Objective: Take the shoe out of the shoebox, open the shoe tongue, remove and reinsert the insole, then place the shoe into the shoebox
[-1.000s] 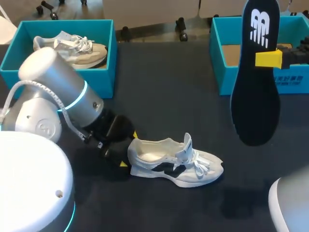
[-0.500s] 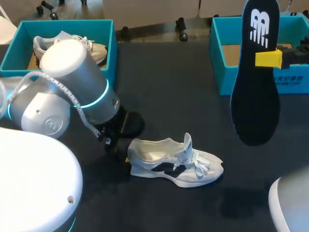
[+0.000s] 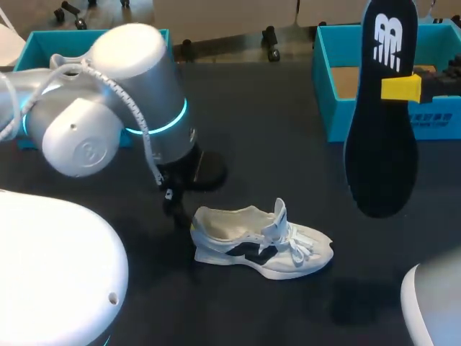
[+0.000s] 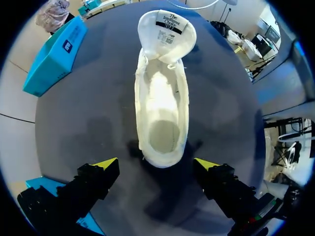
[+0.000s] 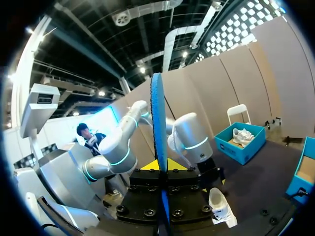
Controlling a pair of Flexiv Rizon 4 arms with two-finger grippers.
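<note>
A white shoe [image 3: 259, 245] lies on its sole on the dark table, tongue pulled up and the inside bare. In the left wrist view the shoe [image 4: 162, 98] stretches ahead of my left gripper [image 4: 156, 164], which is open, one finger on either side of the heel and neither touching it. In the head view that gripper shows below the left arm's wrist [image 3: 130, 108]. My right gripper [image 3: 400, 88] is held high at the right, shut on the black insole [image 3: 382, 108], which hangs upright. The insole [image 5: 158, 123] shows edge-on between the right gripper's [image 5: 161, 164] fingers.
An open teal shoebox [image 3: 432, 122] stands at the back right behind the insole. Another teal box [image 3: 43, 43] at the back left is mostly hidden by my left arm; in the right wrist view this box [image 5: 243, 142] holds a second shoe.
My left arm has swung up and to the right, coming in over the shoe's heel and covering the back-left box. The right arm and insole have not moved.
</note>
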